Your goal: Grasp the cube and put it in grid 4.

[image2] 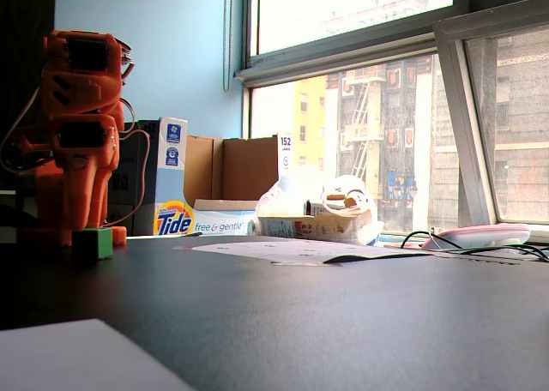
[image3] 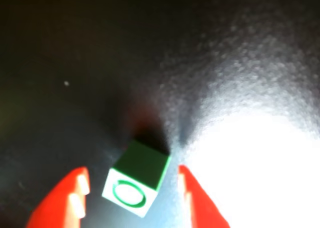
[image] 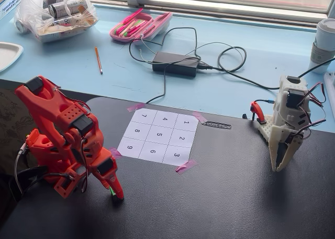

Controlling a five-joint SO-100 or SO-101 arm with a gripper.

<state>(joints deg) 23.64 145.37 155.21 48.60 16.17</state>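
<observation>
One cube [image3: 136, 179] | between pincer [image3: 131, 190] fingers, untouched | pincer wide

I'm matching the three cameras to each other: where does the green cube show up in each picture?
A fixed view, from above: only a green sliver of the cube shows at the orange gripper tips, bottom left, on the black table.
A fixed view, at table height: far left, below the orange arm.
Wrist view: bottom centre, between the open red fingertips.
Shared landmark: the orange gripper.

Sunlit window [image2: 369, 108] (city outside), black table [image: 220, 197].
</observation>
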